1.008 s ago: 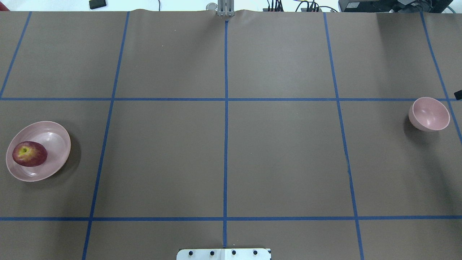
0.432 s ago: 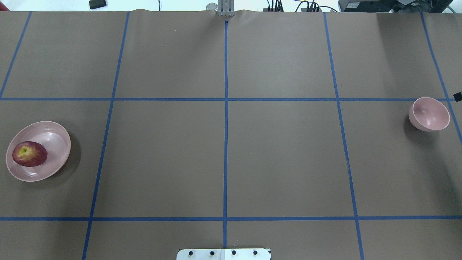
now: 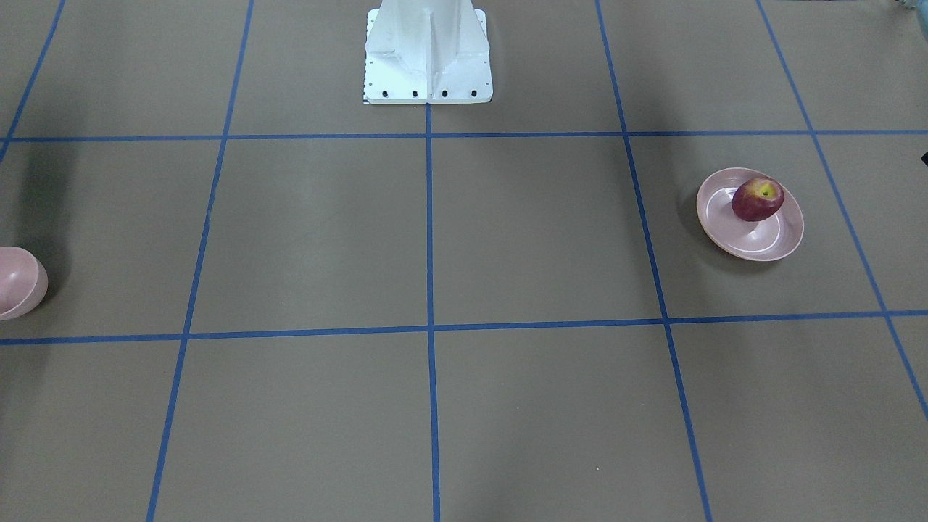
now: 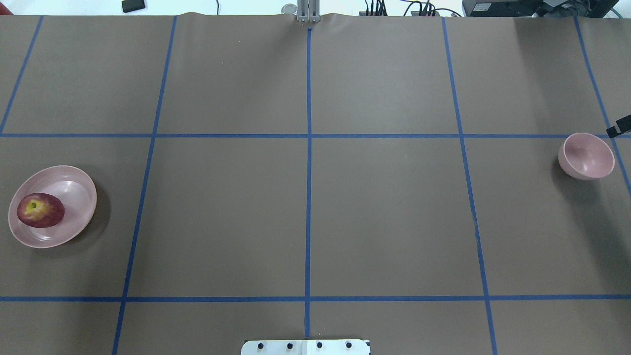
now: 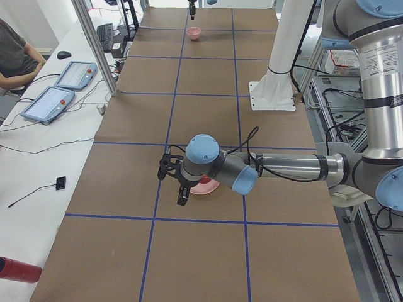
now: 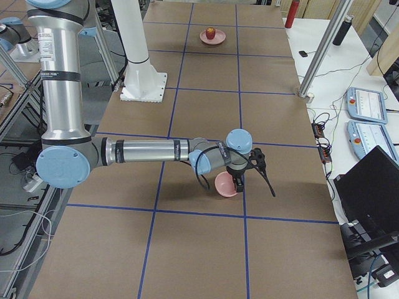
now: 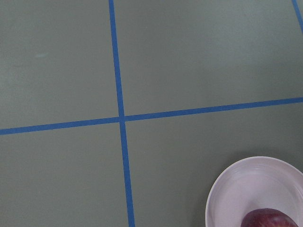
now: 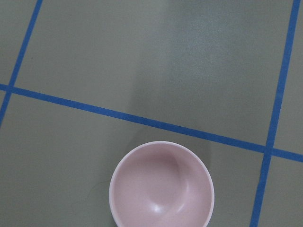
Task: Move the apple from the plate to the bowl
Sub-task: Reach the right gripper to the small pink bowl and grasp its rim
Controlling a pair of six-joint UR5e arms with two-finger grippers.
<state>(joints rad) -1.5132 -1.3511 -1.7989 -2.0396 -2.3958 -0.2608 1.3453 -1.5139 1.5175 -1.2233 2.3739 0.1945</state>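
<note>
The dark red apple (image 4: 40, 210) lies on the wide pink plate (image 4: 74, 187) at the table's left side; both also show in the front view, apple (image 3: 757, 199) and plate (image 3: 754, 243). The small deep pink bowl (image 4: 586, 156) stands empty at the far right. My left gripper (image 5: 181, 196) hovers by the plate (image 5: 206, 187); its wrist view shows mostly bare table, with part of the plate and the apple's top (image 7: 270, 218). My right gripper (image 6: 255, 185) hovers beside the bowl (image 6: 224, 185), with one dark tip at the overhead view's right edge (image 4: 619, 129). I cannot tell whether either gripper is open.
Brown paper with a blue tape grid covers the table. The white robot base (image 3: 428, 54) stands at the middle of the near edge. Operator tablets (image 5: 60, 88) and cables lie along the far side.
A dark tip of my right gripper has come a little further into the overhead view at its right edge, near the bowl. Apple, plate and bowl have not moved.
</note>
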